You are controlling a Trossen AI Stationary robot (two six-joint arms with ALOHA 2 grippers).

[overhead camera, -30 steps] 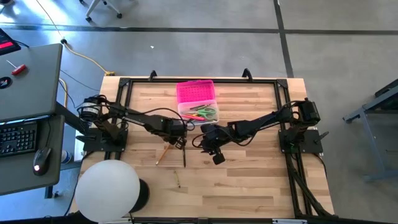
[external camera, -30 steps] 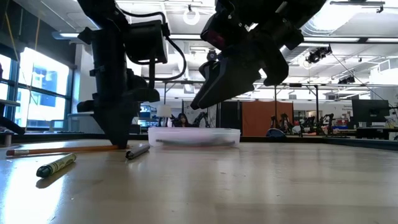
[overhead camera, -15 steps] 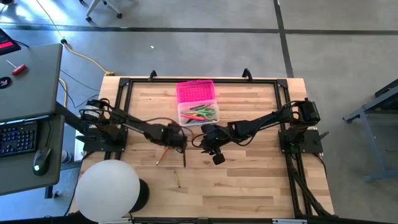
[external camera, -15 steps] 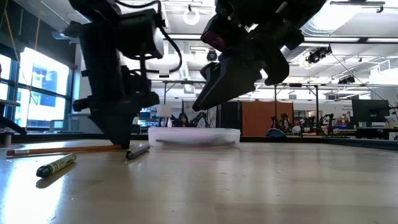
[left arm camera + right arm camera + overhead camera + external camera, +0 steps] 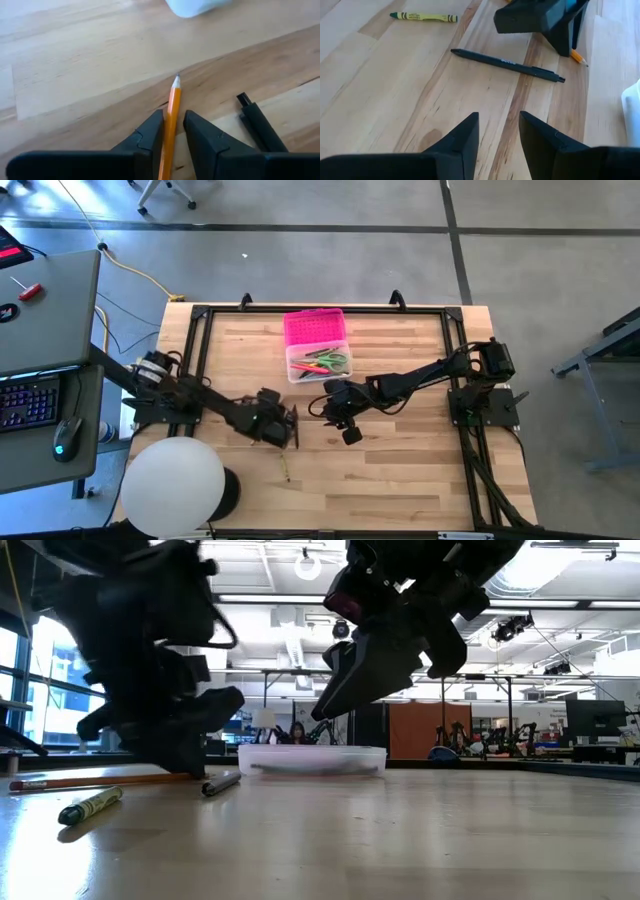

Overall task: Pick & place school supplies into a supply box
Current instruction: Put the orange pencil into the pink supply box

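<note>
Three loose supplies lie on the worktop (image 5: 400,470): one orange pencil (image 5: 170,120), one black pen (image 5: 507,65) and one yellow-green crayon (image 5: 424,17). In the high view they sit left of centre, at about 7 o'clock from the supply box (image 5: 317,346), which stands at the far edge near 12 o'clock with its pink lid (image 5: 315,327) swung open and coloured supplies inside the clear base.

The pencil's long axis runs from 1 to 7 o'clock in the high view, and its sharpened tip points toward the box. The pen lies just beside it, at a clear angle to it. The crayon lies nearer the front edge, apart from both.

The left claw (image 5: 172,131) is low over the worktop on a stretched-out arm, its fingers narrowly spread with the pencil between them. The right claw (image 5: 497,130) hovers near mid-worktop, fingers spread, holding nothing.
</note>
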